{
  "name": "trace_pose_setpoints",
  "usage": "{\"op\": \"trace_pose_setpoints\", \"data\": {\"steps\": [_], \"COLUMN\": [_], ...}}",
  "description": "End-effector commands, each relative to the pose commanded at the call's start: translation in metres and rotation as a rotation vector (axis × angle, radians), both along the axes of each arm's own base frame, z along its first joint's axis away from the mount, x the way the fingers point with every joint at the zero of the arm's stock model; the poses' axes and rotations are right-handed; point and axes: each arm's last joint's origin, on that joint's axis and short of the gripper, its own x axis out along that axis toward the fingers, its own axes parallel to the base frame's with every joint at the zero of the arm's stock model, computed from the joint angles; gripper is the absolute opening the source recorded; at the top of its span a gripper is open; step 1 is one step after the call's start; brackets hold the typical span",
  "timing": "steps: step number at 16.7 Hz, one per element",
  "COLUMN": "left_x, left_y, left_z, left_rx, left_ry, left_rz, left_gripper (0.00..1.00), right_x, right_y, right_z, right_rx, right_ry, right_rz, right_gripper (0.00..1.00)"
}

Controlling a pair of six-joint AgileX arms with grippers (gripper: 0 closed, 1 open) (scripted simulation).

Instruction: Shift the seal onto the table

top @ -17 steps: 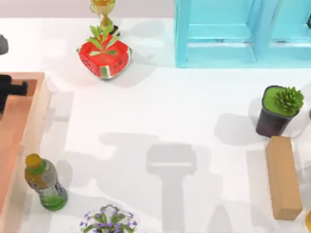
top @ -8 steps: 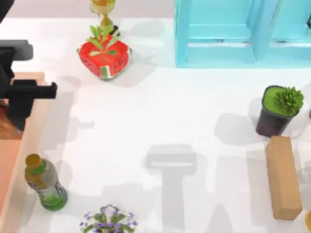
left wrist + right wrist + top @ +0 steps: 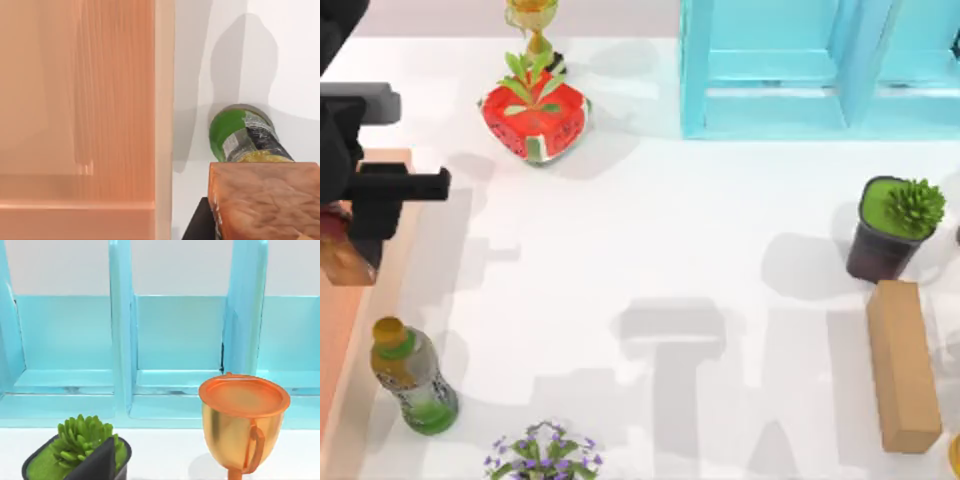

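The seal point(image 3: 338, 256), a tan-orange block, hangs off the surface at the far left of the top view, over the salmon tray point(image 3: 392, 215). My left gripper point(image 3: 355, 235) is shut on it, with its black body just above it in the picture. In the left wrist view the seal point(image 3: 265, 200) is large and close, with a black finger point(image 3: 197, 226) against its side. The tray rim point(image 3: 164, 100) and the bottle point(image 3: 241, 135) lie beyond it. The white table point(image 3: 650, 220) spreads to the right of the tray. My right arm is parked off to the right.
A green bottle point(image 3: 412, 378) lies beside the tray's right rim. A red watermelon planter point(image 3: 534, 112) and a gold cup point(image 3: 531, 18) stand at the back, with a blue shelf point(image 3: 820, 70) at the back right. A succulent pot point(image 3: 892, 228) and a wood block point(image 3: 903, 365) are at the right, and purple flowers point(image 3: 542, 455) at the front.
My left gripper rose from low over the tray with the seal in its grasp. It then shifted slightly right toward the tray's rim. Nothing else has moved.
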Motion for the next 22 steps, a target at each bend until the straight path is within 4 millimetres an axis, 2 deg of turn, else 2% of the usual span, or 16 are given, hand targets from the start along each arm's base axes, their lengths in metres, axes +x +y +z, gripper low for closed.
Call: {"op": "trace_pose_setpoints", "data": {"steps": [4,8,11,13,15,20,22], "left_x": [0.033,0.063,0.074,0.076,0.076,0.077,0.077], "left_y": [-0.039,-0.103,-0.150,-0.174,-0.187,-0.186,-0.186], "left_z": [-0.017,-0.052,-0.082,-0.099,-0.108,-0.110,-0.118], "left_rx": [-0.003,-0.004,-0.003,-0.002,-0.001,0.001,0.000], "left_ry": [-0.005,0.000,0.006,0.009,0.011,0.014,0.013], "left_rz": [0.003,0.002,-0.001,-0.002,-0.003,-0.001,-0.001], "left_gripper": [0.00,0.00,0.00,0.00,0.00,0.00,0.00], "right_x": [0.000,0.000,0.000,0.000,0.000,0.000,0.000], "right_y": [0.000,0.000,0.000,0.000,0.000,0.000,0.000], "right_z": [0.000,0.000,0.000,0.000,0.000,0.000,0.000], "right_rx": [0.000,0.000,0.000,0.000,0.000,0.000,0.000], "right_ry": [0.000,0.000,0.000,0.000,0.000,0.000,0.000], "right_rz": [0.000,0.000,0.000,0.000,0.000,0.000,0.000], "right_gripper": [1.00,1.00,1.00,1.00,1.00,1.00,1.00]}}
